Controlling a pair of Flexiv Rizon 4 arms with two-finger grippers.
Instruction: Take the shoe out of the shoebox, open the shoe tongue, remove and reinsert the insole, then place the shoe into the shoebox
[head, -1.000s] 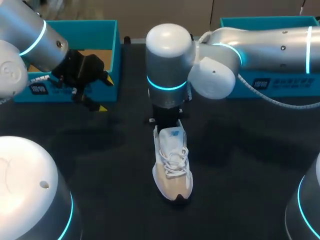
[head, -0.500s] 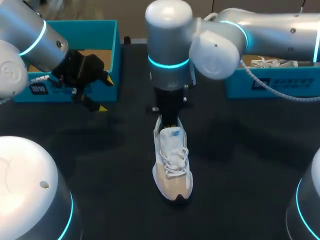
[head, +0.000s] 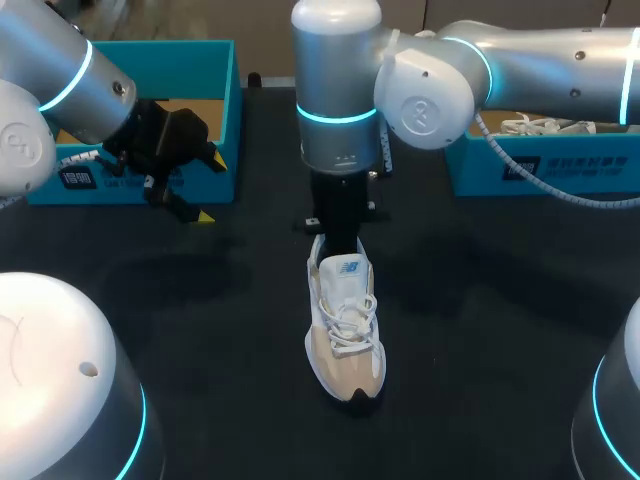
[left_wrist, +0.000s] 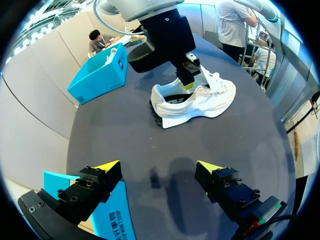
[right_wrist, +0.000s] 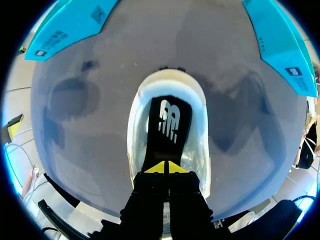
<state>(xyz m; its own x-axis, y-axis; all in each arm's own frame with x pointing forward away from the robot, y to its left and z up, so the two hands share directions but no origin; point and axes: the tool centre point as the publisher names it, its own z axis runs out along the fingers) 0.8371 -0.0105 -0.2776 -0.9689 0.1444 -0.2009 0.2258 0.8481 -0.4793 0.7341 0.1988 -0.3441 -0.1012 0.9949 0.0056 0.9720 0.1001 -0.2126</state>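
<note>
Directly under right end effector (right_wrist: 164, 167), tips pinched together at black insole (right_wrist: 165, 125): sneaker (head: 345, 335), upright on counter (head: 480, 300), heel far, toe near. Left end effector (left_wrist: 159, 166) spread wide, empty, well apart, by teal shoebox (head: 225, 90).

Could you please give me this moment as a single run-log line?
right gripper: shut, inside shoe over insole | left gripper: open, empty, by shoebox | shoe: upright on table

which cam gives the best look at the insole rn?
Right wrist view: the black insole lies in full sight inside the shoe, ending at the right gripper. Left wrist view shows only a dark sliver in the opening; head view hides it behind the right arm.
</note>
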